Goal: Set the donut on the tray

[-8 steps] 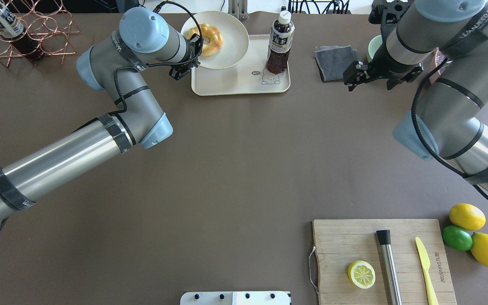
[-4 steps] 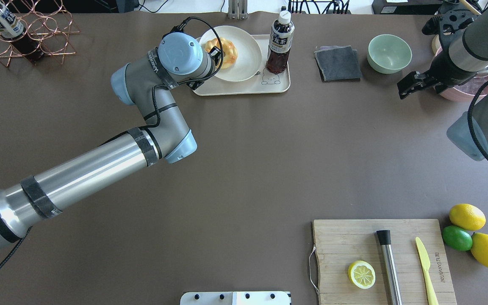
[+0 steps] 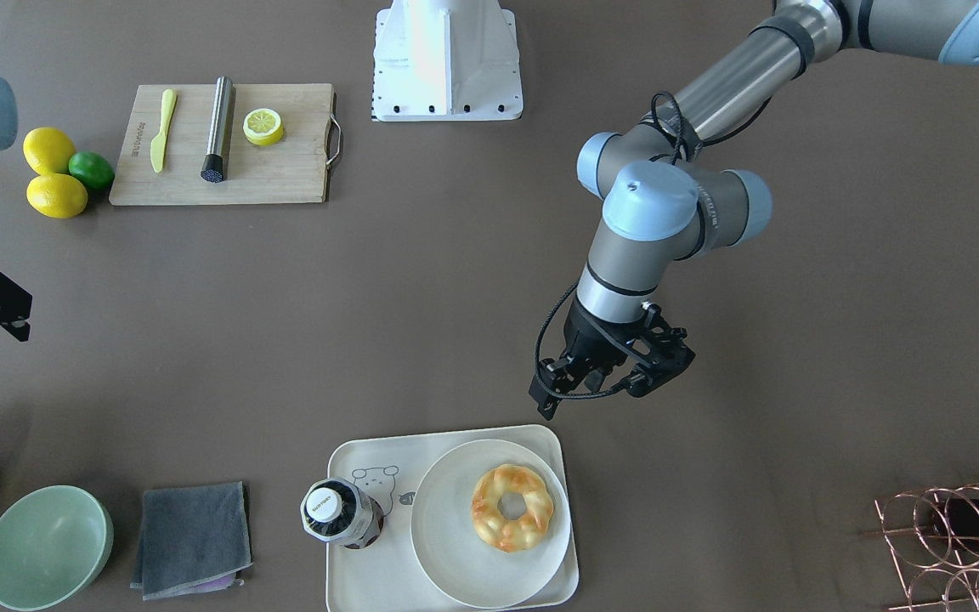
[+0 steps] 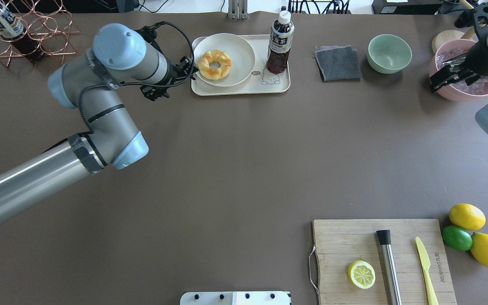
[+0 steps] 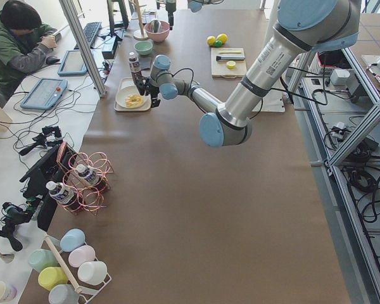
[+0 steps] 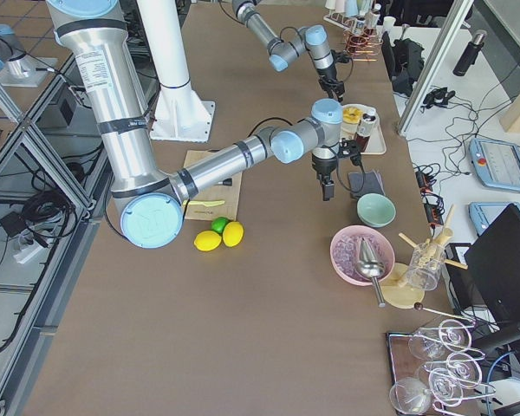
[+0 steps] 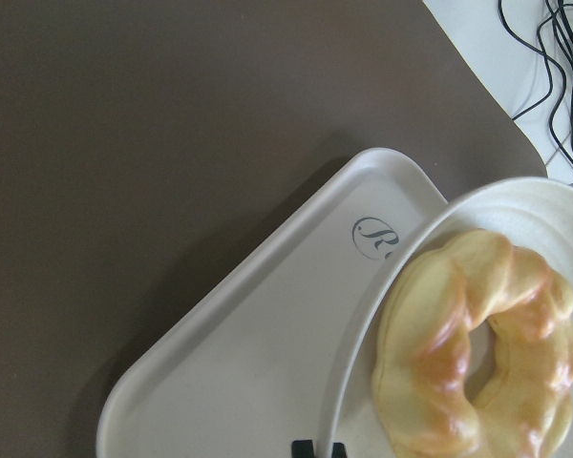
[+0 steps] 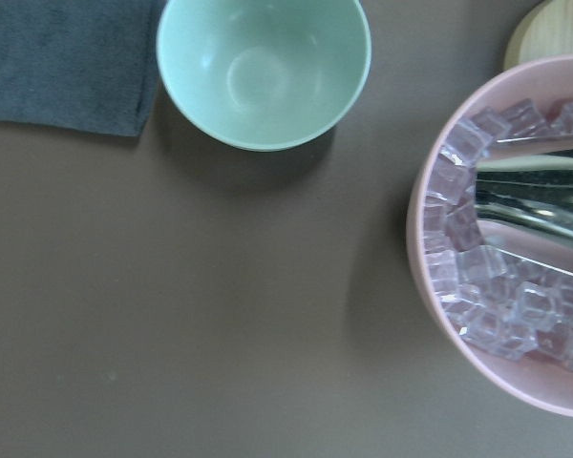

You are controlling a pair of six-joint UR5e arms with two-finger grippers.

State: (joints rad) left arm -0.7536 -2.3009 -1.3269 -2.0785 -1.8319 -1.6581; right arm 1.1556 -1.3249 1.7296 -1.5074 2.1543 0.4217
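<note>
The donut (image 4: 206, 65), a golden braided ring, lies on a round white plate (image 4: 239, 55). The plate rests on the left part of the cream tray (image 4: 244, 87). The front-facing view shows the donut (image 3: 489, 510) on the plate (image 3: 455, 552) on the tray (image 3: 370, 569). The left wrist view shows the donut (image 7: 430, 353) and the tray (image 7: 267, 343). My left gripper (image 4: 180, 76) hangs just left of the tray, apart from it, empty, jaws wide apart. My right gripper (image 4: 451, 76) is far right, open and empty.
A dark tea bottle (image 4: 280, 42) stands on the tray's right part. A grey cloth (image 4: 338, 62), a green bowl (image 4: 389, 53) and a pink bowl of ice (image 4: 464, 87) lie to the right. A cutting board (image 4: 354, 245) is front right, a wire rack (image 4: 28, 29) back left.
My left gripper lowered the plate with the donut onto the tray, let go of its rim and drew back left. My right arm swung right to the pink bowl.
</note>
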